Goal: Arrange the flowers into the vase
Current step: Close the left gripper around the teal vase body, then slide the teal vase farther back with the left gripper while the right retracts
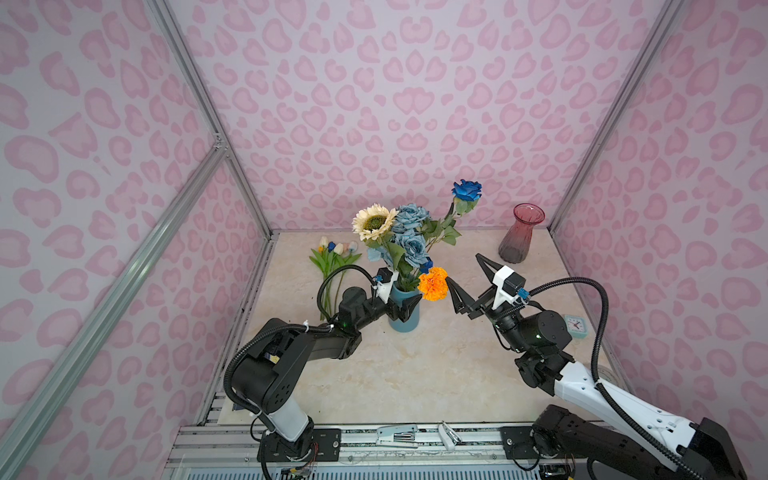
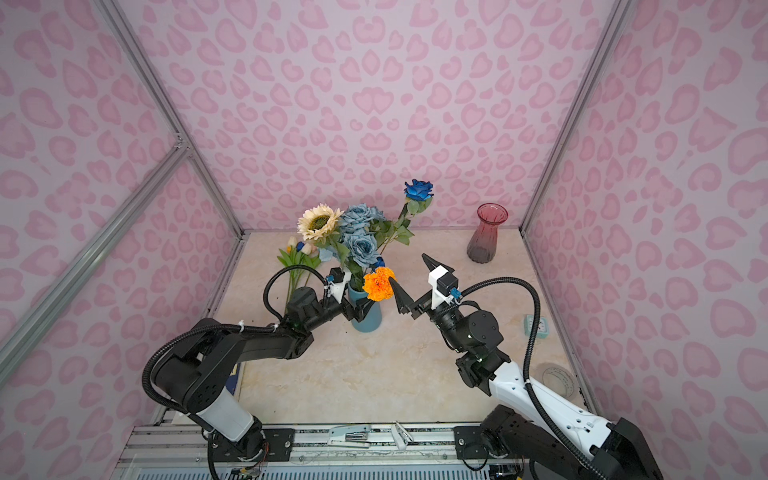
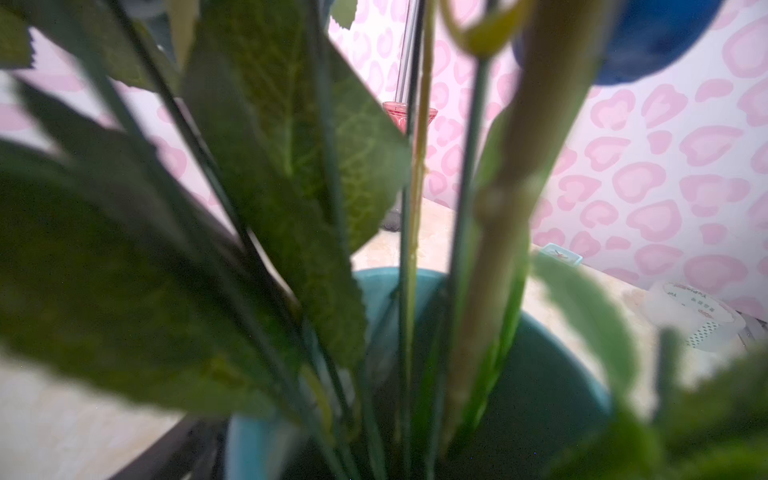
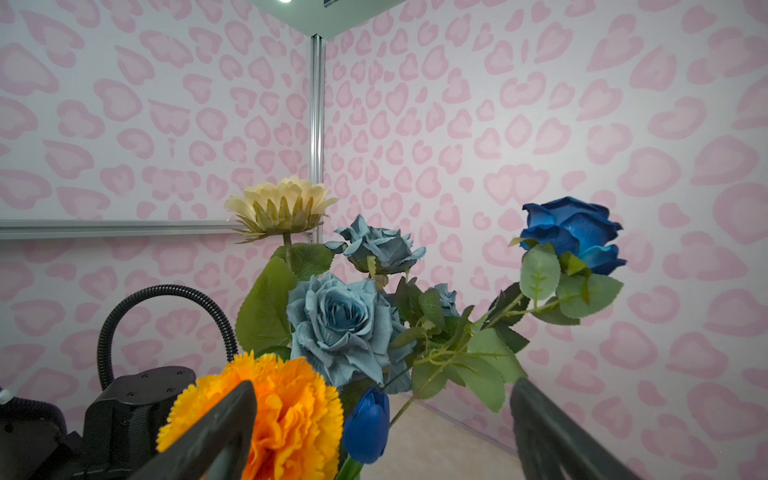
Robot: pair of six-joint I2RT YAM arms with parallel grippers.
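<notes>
Mid-table, upright: a blue vase (image 1: 402, 322) already holding most of the flowers (image 1: 409, 245). Up top on the left, a cream sunflower (image 1: 374, 221) beside a dusty-blue rose bunch (image 1: 412, 232). Leaning out to the far right on a long stem, a bright blue rose (image 1: 467, 190). Hanging over the rim on the right, an orange marigold (image 1: 433, 283). Tucked low between marigold and roses, one blue tulip (image 4: 368, 424).

Left of the vase, flat on the table (image 1: 415, 374): the remaining small tulips (image 1: 332, 257), heads toward the far wall, stems toward the near edge.

Left end effector (image 1: 406, 309) down at the body of the vase, jaws spread wide to either side of it; touching or not, impossible to tell.

Right end effector (image 1: 463, 267) raised just right of the marigold, jaws wide apart with nothing between them, one finger just beside the orange petals.

In the far right corner, a red glass vase (image 1: 519, 235), upright. By the right wall, a small teal clock (image 1: 575, 324).
</notes>
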